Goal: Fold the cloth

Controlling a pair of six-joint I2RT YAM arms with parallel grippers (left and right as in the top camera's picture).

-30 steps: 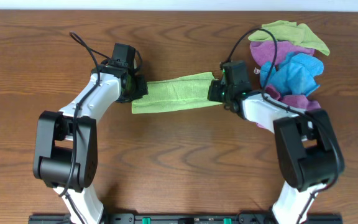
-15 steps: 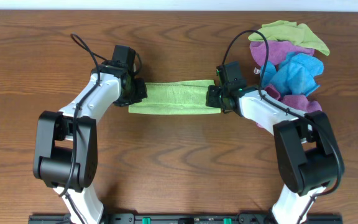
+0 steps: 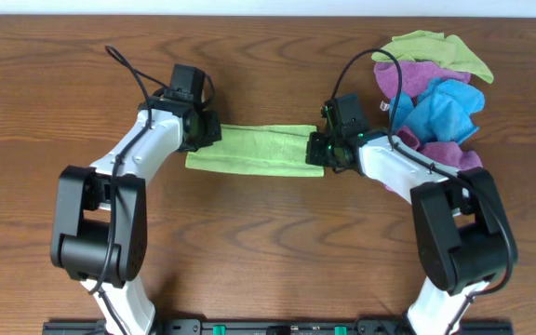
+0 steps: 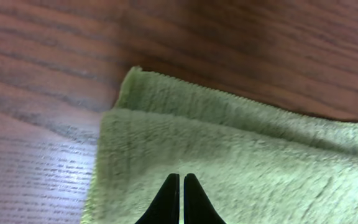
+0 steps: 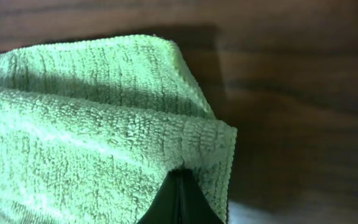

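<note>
A green cloth [image 3: 249, 149] lies as a long folded strip on the wooden table between my two grippers. My left gripper [image 3: 203, 132] is at the strip's left end. In the left wrist view its fingers [image 4: 181, 179] are pressed together over the cloth [image 4: 247, 162], without pinching it. My right gripper [image 3: 320, 149] is at the strip's right end. In the right wrist view its fingers [image 5: 180, 177] are shut on the cloth's corner [image 5: 104, 124], which bunches at the tips.
A pile of cloths [image 3: 434, 93] in green, purple and blue lies at the back right, close behind my right arm. Bare wooden table [image 3: 249, 242] surrounds the strip in front.
The right gripper has moved towards the front of the table with the cloth's right end. The strip, tilted before, now lies level and lower on the table.
</note>
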